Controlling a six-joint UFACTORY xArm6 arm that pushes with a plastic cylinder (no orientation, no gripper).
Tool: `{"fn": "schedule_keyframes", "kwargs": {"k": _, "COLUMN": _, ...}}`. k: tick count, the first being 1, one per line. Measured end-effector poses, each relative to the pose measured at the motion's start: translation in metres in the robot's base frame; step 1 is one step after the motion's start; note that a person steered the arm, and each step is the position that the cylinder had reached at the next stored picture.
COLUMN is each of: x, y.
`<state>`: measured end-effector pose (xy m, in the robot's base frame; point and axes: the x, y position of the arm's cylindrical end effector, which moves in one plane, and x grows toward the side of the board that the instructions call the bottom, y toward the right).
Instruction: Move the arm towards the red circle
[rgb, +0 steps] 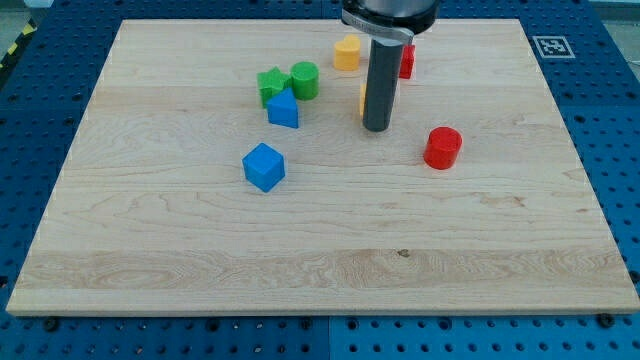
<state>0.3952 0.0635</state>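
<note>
So nearest the view's bottom it's just bare pale wooden board, then the first thing you hit going up is the blue cube-shaped block, left of centre. A bit further up on the view's right sits the target, the red cylinder block (the "red circle"): short, round, flat top, bright red, standing upright and on its own with nothing touching it. My tip is planted just to the view's left of it and slightly higher up, near but not touching. No claw here to be open or closed, it's just a plain dark rod holding nothing. To do this well I'd guess a short slide toward the view's right and a touch downward, stopping close without knocking it. Right behind the rod there's a sliver of a yellow block, shape hidden. Further up: blue triangular block, green star-ish block, green cylinder block, yellow heart-shaped block, and another red block half hidden by the rod.
</note>
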Motion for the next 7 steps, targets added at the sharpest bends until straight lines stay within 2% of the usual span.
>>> {"fn": "schedule_keyframes", "kwargs": {"k": 3, "x": -0.063, "y": 0.003}}
{"fn": "schedule_keyframes", "kwargs": {"k": 4, "x": -0.025, "y": 0.007}}
{"fn": "schedule_keyframes", "kwargs": {"k": 5, "x": 0.037, "y": 0.013}}
{"fn": "schedule_keyframes", "kwargs": {"k": 6, "x": 0.091, "y": 0.060}}
{"fn": "schedule_keyframes", "kwargs": {"k": 7, "x": 0.103, "y": 0.127}}
